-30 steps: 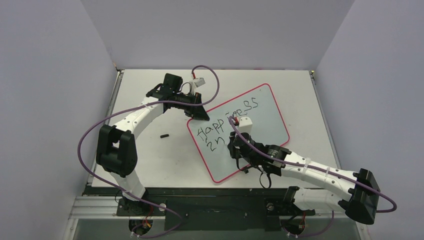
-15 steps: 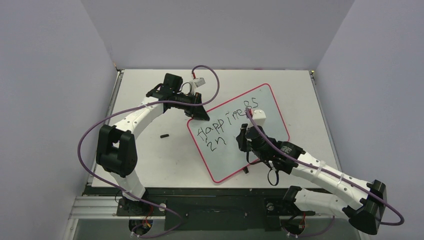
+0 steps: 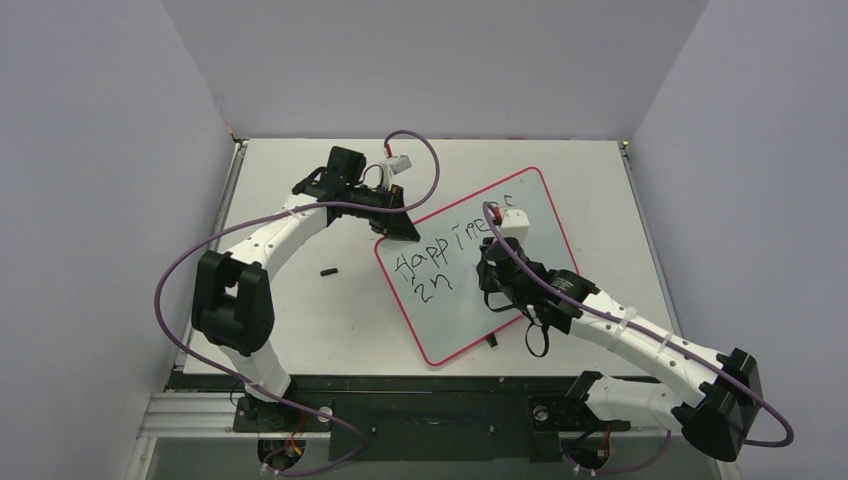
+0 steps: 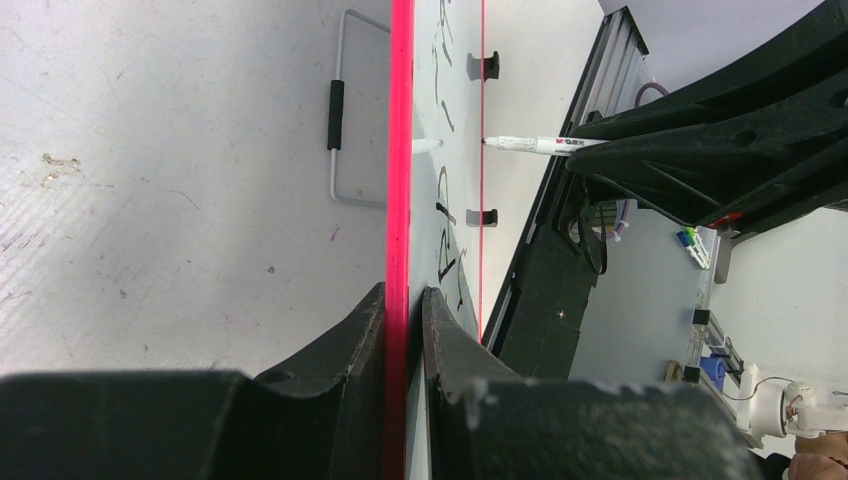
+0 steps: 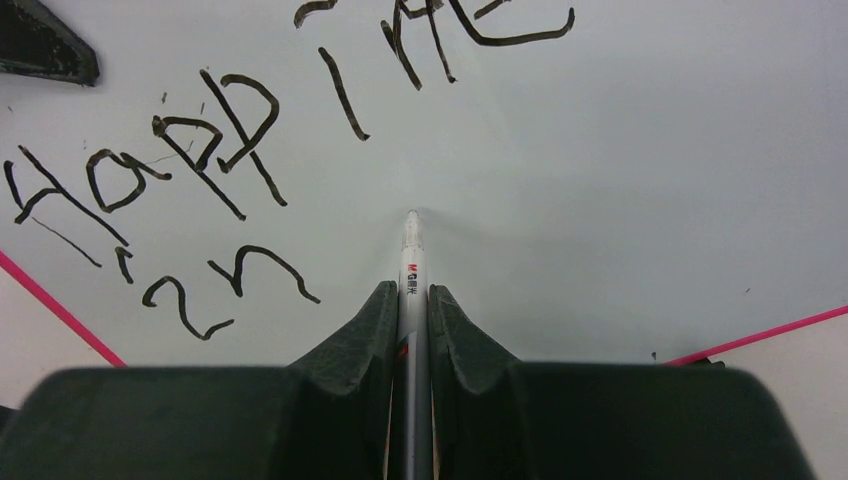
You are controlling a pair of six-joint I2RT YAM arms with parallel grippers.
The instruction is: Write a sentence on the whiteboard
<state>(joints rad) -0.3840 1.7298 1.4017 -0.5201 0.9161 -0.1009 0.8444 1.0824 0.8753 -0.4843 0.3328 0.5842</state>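
Note:
The whiteboard (image 3: 548, 238) lies slanted on the table, with a red rim. The sentence (image 3: 438, 252) reads "Happine…" with "in" (image 3: 433, 287) below it; the end of the top line is hidden by my right arm. My left gripper (image 3: 400, 228) is shut on the board's far-left rim, and the left wrist view shows the rim (image 4: 402, 150) pinched at the left gripper (image 4: 403, 300). My right gripper (image 3: 495, 272) is shut on a white marker (image 5: 411, 250), as the right wrist view of it (image 5: 413, 295) shows. The marker tip points at bare board to the right of "in"; I cannot tell if it touches.
A small black cap (image 3: 327, 270) lies on the table left of the board. A wire stand (image 4: 337, 100) shows under the board in the left wrist view. Two black tabs (image 4: 483, 66) sit on the board's near edge. Grey walls close in on three sides.
My right gripper with the marker has moved right and slightly farther across the board, away from "in". No new lettering shows. The left arm has not moved.

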